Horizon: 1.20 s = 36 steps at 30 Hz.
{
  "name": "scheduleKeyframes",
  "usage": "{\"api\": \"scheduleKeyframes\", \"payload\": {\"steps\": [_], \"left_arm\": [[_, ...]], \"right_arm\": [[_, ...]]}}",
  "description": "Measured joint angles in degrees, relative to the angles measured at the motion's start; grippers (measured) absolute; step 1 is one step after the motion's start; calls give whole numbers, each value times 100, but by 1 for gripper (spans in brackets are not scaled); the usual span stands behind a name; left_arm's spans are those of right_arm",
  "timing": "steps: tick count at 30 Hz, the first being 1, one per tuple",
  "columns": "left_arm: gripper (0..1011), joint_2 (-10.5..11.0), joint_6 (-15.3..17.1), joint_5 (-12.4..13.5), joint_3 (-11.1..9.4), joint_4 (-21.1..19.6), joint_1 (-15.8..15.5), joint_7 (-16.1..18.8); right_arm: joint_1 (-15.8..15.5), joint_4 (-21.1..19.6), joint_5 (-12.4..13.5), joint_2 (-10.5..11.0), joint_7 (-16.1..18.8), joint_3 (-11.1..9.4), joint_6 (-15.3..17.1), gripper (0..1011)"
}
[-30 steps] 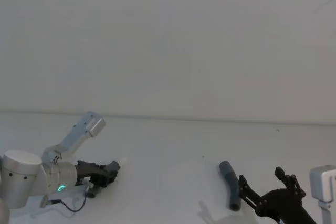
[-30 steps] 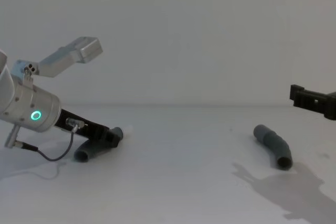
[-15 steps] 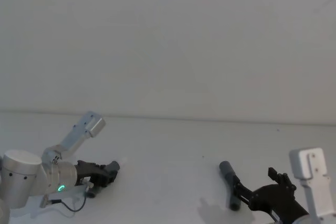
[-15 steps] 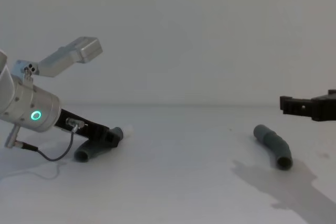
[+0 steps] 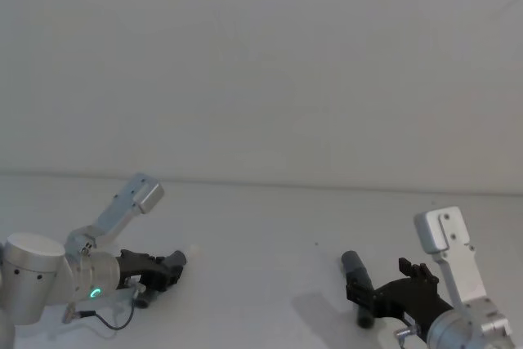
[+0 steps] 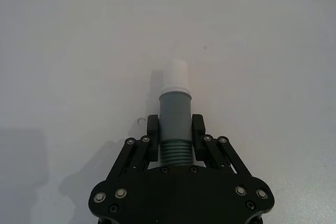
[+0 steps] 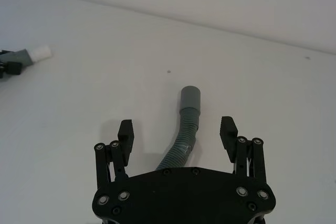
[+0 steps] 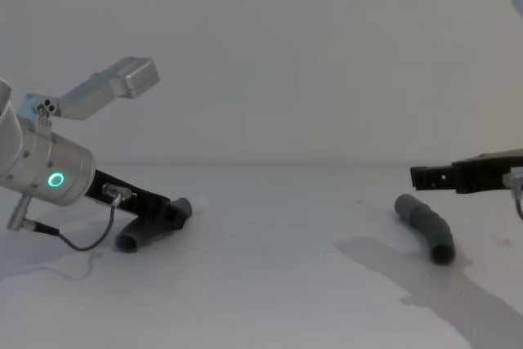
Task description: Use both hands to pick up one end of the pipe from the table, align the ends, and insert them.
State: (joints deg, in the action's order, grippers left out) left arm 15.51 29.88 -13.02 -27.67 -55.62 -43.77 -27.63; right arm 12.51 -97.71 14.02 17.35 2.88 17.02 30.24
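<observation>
My left gripper (image 6: 175,129) is shut on the smooth cuff of one dark grey pipe piece (image 6: 174,109), whose whitish tip (image 6: 177,72) points away from the fingers. In the chest view that piece (image 8: 135,239) slopes down, with its back end on the white table (image 8: 270,284). The other pipe piece (image 7: 188,116) lies curved on the table at the right, and its wider grey cuff (image 7: 191,97) faces away from me. My right gripper (image 7: 177,128) is open, its fingers spread to either side of this piece. In the chest view the right gripper (image 8: 425,177) hangs slightly above the piece (image 8: 425,225).
The white table (image 5: 261,226) runs back to a plain pale wall. A thin grey cable (image 8: 82,243) loops from my left wrist down to the tabletop.
My right gripper has come in from the right edge and now straddles the right pipe piece. The left arm and its piece have not moved.
</observation>
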Motion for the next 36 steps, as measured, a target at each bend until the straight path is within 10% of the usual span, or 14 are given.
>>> {"api": "scheduleKeyframes", "payload": {"steps": [36], "left_arm": [[331, 0, 0, 0, 0, 0, 0, 1]], "right_arm": [[1077, 1583, -242, -708, -316, 14, 662, 1000]]}}
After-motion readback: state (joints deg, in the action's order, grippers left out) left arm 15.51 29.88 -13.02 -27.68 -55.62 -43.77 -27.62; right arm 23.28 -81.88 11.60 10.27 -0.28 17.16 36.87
